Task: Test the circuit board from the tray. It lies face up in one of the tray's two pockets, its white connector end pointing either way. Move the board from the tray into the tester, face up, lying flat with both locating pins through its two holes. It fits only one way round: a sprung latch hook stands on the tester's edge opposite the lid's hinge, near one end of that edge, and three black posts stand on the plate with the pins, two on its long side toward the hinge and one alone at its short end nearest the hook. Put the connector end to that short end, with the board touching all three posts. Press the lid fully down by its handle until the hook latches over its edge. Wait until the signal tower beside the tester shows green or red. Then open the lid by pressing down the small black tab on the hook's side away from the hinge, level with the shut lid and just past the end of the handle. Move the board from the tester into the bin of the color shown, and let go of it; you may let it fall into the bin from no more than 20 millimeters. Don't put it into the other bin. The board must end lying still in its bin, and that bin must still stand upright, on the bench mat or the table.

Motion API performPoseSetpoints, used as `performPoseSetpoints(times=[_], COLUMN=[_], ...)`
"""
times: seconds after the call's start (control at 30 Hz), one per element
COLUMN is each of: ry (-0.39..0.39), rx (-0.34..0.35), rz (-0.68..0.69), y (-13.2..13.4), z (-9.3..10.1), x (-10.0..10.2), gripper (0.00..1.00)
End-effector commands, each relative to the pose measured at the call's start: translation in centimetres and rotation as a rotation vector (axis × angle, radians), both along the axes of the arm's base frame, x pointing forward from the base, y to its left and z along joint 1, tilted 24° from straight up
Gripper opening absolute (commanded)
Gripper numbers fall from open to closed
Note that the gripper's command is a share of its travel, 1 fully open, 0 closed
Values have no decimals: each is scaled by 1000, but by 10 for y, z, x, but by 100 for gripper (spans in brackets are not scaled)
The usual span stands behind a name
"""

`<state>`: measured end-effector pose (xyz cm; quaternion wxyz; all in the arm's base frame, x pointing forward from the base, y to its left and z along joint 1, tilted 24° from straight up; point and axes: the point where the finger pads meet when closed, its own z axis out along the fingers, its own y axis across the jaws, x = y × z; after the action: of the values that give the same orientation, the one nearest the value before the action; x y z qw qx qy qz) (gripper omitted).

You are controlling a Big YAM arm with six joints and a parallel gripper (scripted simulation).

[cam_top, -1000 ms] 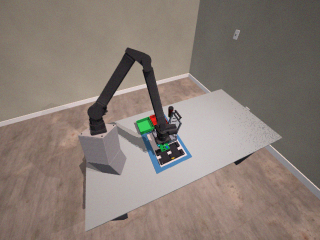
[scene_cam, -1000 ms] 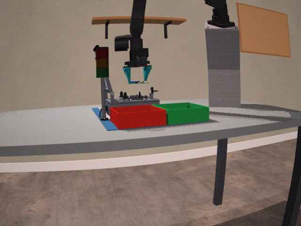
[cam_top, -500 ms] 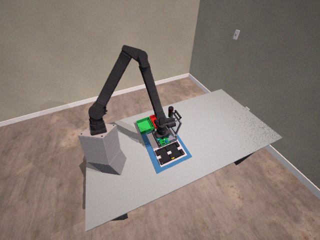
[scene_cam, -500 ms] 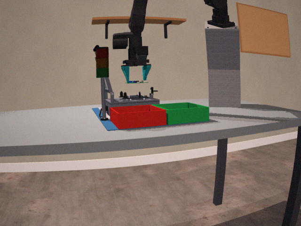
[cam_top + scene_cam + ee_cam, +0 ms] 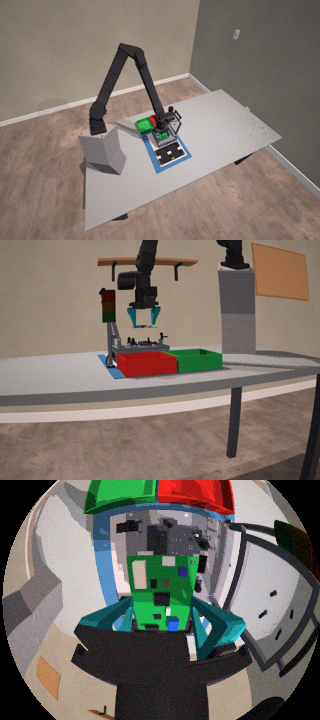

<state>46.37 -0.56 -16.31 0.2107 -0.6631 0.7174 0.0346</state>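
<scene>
My gripper [image 5: 144,324] [image 5: 163,623] is shut on the green circuit board [image 5: 162,134] [image 5: 144,326] [image 5: 162,594]. It grips the board by its long edges and holds it level and face up, well above the grey tester [image 5: 166,141] [image 5: 142,347] [image 5: 176,536]. The tester's lid [image 5: 177,125] [image 5: 267,607] stands open. Black posts and pins [image 5: 133,339] stand bare on its plate, and the latch hook [image 5: 161,336] stands at its edge. The black tray [image 5: 169,153] has both pockets empty. The signal tower [image 5: 108,305] [image 5: 170,108] shows no bright lamp.
The red bin [image 5: 146,365] [image 5: 153,119] [image 5: 196,483] and the green bin [image 5: 199,360] [image 5: 144,124] [image 5: 123,483] stand side by side behind the tester. Tester and tray sit on a blue mat [image 5: 187,152] [image 5: 108,364]. The arm's grey pedestal [image 5: 103,149] stands at the table's left.
</scene>
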Motion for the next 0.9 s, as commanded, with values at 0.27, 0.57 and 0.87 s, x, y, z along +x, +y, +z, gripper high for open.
performPoseSetpoints(times=[0.27, 0.57, 0.87], ry=[-18, -12, -21], rx=[0, 2, 1], rz=[-22, -41, -34], y=[18, 18, 24], z=[27, 30, 34], x=[19, 20, 26], gripper=[72, 72, 72])
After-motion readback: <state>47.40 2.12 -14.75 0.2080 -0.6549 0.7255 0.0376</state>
